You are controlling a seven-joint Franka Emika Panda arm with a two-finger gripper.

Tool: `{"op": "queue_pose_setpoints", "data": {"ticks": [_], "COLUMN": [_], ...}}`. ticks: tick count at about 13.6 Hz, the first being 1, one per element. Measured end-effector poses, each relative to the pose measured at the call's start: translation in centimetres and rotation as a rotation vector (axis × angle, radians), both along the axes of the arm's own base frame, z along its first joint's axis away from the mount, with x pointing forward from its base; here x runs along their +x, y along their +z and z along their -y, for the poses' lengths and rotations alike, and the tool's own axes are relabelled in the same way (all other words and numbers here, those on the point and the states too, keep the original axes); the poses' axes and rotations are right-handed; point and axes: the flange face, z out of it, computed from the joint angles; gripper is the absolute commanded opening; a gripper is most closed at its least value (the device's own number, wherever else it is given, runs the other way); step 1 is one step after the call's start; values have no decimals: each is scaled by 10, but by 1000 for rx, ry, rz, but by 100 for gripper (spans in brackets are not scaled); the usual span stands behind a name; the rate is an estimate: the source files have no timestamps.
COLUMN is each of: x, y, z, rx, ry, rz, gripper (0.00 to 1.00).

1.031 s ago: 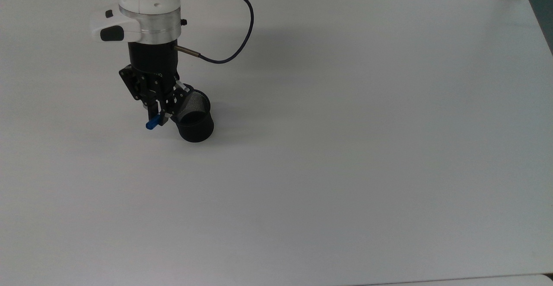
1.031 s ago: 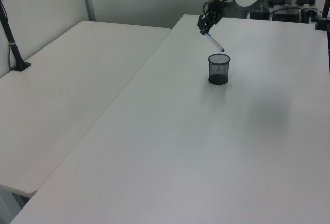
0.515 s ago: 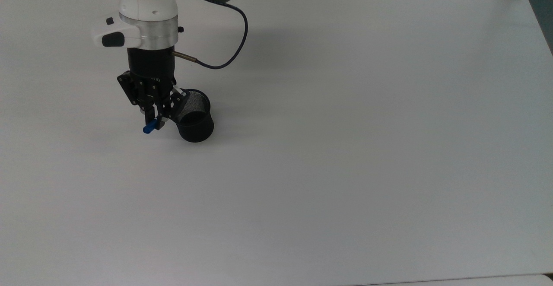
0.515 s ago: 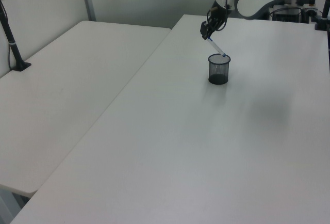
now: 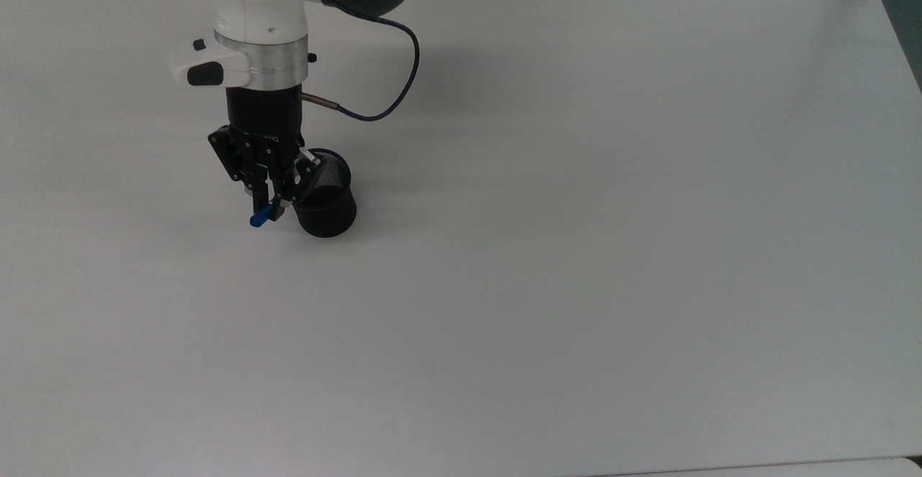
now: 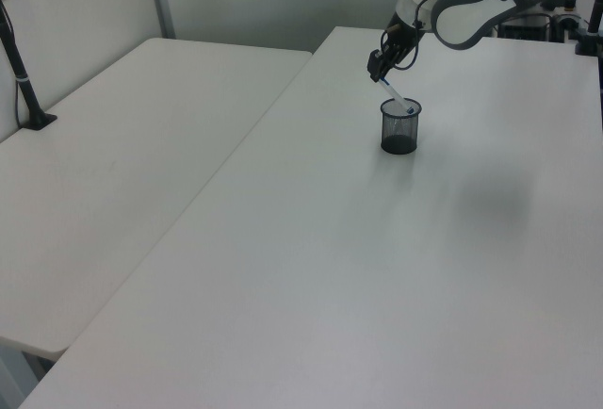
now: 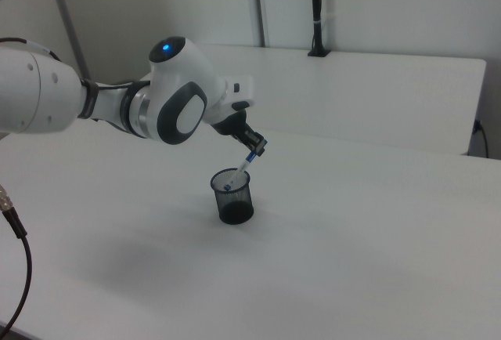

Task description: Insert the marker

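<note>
Compared with the earlier frames, the gripper (image 6: 380, 73) had descended, clamped on the marker (image 7: 242, 169) — tilted, lower tip inside the mesh cup (image 7: 232, 196) at frame centre in the right view. Insertion was begun — release remained.

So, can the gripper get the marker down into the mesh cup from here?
Probably yes: the gripper holds the marker tilted, its lower tip already at the mesh cup mouth, nothing blocking.
</note>
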Motion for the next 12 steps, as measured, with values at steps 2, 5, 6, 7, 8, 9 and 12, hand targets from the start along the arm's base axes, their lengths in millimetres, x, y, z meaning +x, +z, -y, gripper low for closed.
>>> {"op": "queue_pose_setpoints", "data": {"ticks": [2, 5, 6, 7, 8, 9, 12], "x": [-3, -6, -6, -7, -7, -7, -6], "y": [-7, -15, -16, -16, -17, -17, -18], "z": [-2, -5, -6, -6, -7, -7, -14], "rx": [-3, -2, -2, -2, -2, -2, 0], "ry": [5, 11, 12, 12, 13, 14, 24], "rz": [26, 28, 26, 25, 24, 24, 22], "gripper": [0, 4, 11, 23, 36, 47, 86]}}
